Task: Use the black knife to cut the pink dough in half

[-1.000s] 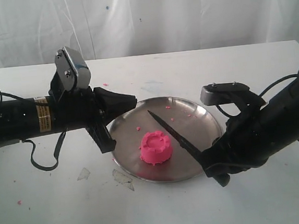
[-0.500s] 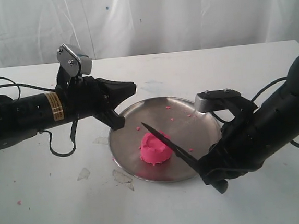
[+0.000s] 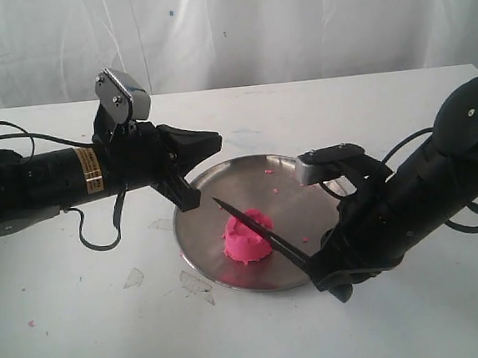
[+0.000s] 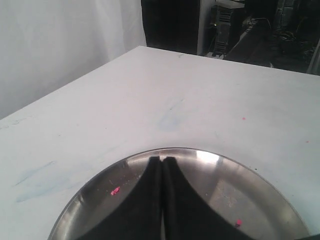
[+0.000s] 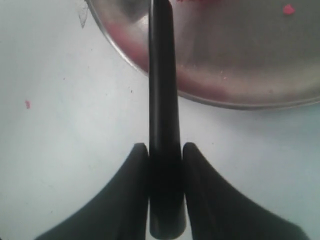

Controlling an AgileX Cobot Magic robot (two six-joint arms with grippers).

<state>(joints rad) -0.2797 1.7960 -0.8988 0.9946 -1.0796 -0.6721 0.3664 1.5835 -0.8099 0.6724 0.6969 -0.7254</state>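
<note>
Plate (image 3: 307,186): dough (image 3: 246,239) at centre; knife (image 3: 256,227) blade across its top, clamped in right gripper (image 5: 165,155); left gripper (image 4: 162,162) pinched closed over plate's rim.

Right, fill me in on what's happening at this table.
The right gripper is shut on the handle of the black knife, holding the blade across the top of the pink dough, which sits in one piece on the steel plate. Whether the blade has bitten into it cannot be told. The left gripper hovers over the far-left part of the plate with its fingers closed on nothing. A few pink crumbs lie scattered on the plate.
</note>
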